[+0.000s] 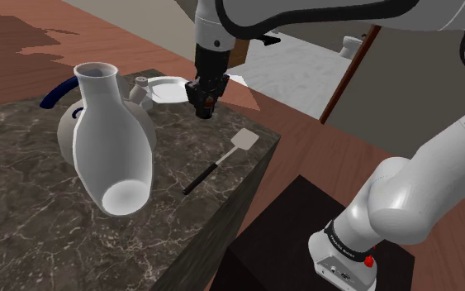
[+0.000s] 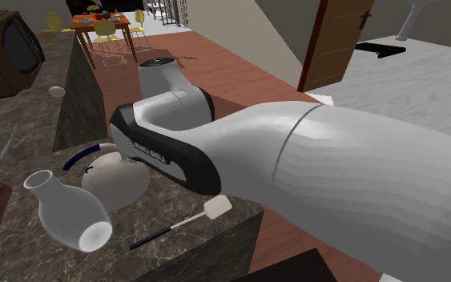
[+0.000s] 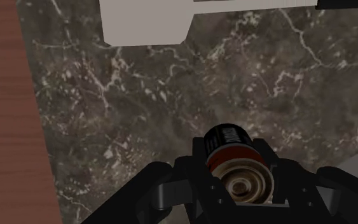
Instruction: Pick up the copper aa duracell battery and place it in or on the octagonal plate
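My black gripper (image 1: 203,101) hangs over the far part of the dark marble counter (image 1: 24,215) and is shut on the battery (image 1: 206,105). In the wrist view the battery (image 3: 234,159) is black with a copper band, clasped end-on between the fingers (image 3: 171,191), well above the stone. The white octagonal plate (image 1: 166,88) lies on the counter just beyond the gripper, toward the shoulder view's left. One corner of that plate (image 3: 147,22) lies to the right of the gripper in the wrist view. In the second exterior view my own arm (image 2: 312,168) hides the hand.
A tall white vase (image 1: 111,140) and a round teapot with a blue handle (image 1: 67,124) stand at the shoulder view's left. A spatula (image 1: 222,157) lies near the counter's right edge, which drops to a wooden floor (image 1: 321,157). A small shaker (image 1: 142,80) sits beside the plate.
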Available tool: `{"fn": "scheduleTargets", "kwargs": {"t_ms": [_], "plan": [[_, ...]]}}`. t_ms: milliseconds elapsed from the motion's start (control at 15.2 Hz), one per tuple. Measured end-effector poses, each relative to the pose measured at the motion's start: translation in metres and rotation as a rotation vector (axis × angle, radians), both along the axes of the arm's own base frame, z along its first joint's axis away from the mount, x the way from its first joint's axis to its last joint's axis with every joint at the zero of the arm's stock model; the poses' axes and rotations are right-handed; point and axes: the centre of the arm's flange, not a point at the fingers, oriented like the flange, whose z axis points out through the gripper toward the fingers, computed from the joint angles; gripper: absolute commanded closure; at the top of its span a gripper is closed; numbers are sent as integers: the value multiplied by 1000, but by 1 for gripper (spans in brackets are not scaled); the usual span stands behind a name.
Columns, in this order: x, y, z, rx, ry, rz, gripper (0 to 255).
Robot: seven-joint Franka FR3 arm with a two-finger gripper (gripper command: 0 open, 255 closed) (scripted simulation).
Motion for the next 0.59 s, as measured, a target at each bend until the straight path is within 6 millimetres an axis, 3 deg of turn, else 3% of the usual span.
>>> {"fn": "scheduleTargets", "kwargs": {"t_ms": [330, 594], "plan": [[5, 1, 26, 0, 0, 0, 255], [51, -9, 27, 0, 1, 0, 255]]}}
